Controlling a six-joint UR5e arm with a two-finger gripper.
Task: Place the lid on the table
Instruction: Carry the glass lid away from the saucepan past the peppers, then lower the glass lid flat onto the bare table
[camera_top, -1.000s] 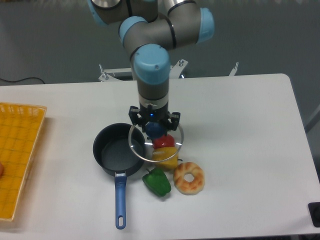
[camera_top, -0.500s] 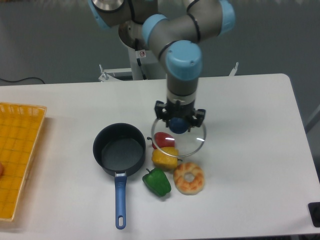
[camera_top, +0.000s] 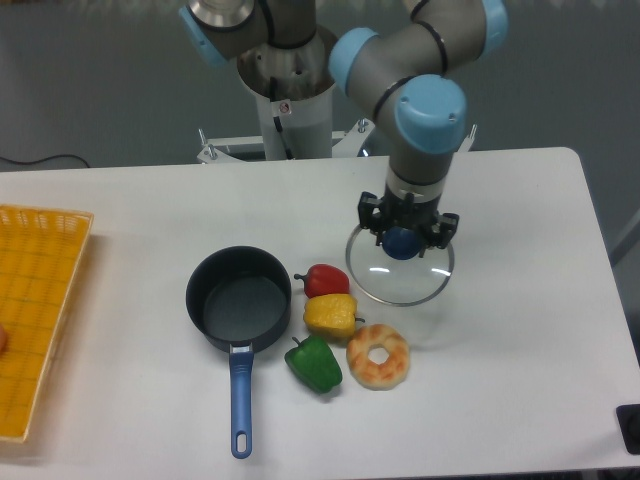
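Clear glossy glass lid (camera_top: 400, 270), matt white table (camera_top: 520, 330)

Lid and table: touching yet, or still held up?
Still held up. The fixed camera shows the gripper shut on the knob of the lid, over bare table right of the red pepper.

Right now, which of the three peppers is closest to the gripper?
The red pepper. It is the top one of the column, just left of the lid held by the gripper; the yellow pepper and green pepper lie lower.
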